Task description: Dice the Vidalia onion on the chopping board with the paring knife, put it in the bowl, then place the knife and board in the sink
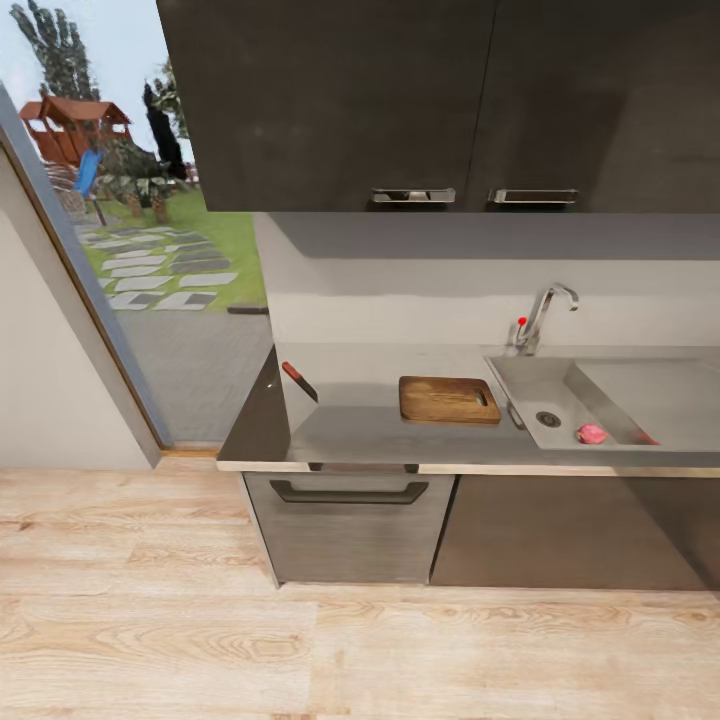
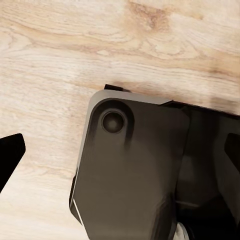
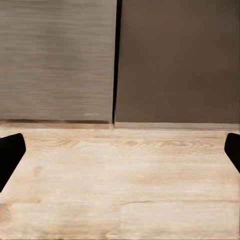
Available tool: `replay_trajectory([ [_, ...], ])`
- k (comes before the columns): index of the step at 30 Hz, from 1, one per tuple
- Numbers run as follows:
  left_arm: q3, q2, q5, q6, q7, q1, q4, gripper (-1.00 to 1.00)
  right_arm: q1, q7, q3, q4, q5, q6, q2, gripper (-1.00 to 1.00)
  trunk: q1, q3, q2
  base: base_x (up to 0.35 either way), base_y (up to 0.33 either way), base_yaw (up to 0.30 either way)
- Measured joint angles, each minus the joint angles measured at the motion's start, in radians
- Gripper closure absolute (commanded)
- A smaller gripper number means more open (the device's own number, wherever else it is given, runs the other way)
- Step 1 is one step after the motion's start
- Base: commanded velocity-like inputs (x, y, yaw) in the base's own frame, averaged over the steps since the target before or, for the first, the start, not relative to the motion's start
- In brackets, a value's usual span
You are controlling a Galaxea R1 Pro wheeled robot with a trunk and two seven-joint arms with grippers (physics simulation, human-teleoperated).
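None of the task's steps looks done yet, judging from how things lie. Going left to right along the countertop: the paring knife lies near the left end, its red handle pointing toward the back wall and its dark blade toward the front edge. The chopping board sits bare in the middle, just beside the left rim of the sink, slot handle toward the basin. The Vidalia onion rests whole on the basin floor, near the front wall and to the right of the round drain. I cannot spot the bowl. Everything is left: lifting the onion out, dicing, filling the bowl, and sinking knife and board.

Both arms hang low over the wooden floor. The left gripper shows dark fingertips at opposite edges of its wrist view, spread wide and holding nothing, above a dark part of the robot's body. The right gripper is likewise released, fingertips wide apart and empty, facing the lower cabinet fronts.
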Motion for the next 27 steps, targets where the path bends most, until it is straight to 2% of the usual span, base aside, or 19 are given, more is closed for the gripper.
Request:
replay_trajectory([
  [8,0.0,0.0,0.0,-0.002,0.0,0.0,-0.002,-1.0,0.001,0.0,0.0,0.081,-0.001,-0.001,-0.001,-1.0,0.0,0.0,0.0,0.0,0.0,0.0],
  [13,0.0,-0.001,-0.001,-0.002,0.0,0.0,-0.002,-1.0,0.001,0.0,-0.001,0.097,-0.001,-0.001,-0.001,-1.0,0.0,0.0,0.0,0.0,-0.064,0.0],
  [27,0.0,-0.002,-0.001,-0.001,0.001,0.0,-0.002,-1.0,0.001,-0.001,-0.001,0.103,-0.001,-0.001,0.001,-1.0,0.0,0.0,0.0,0.0,-0.288,0.0],
])
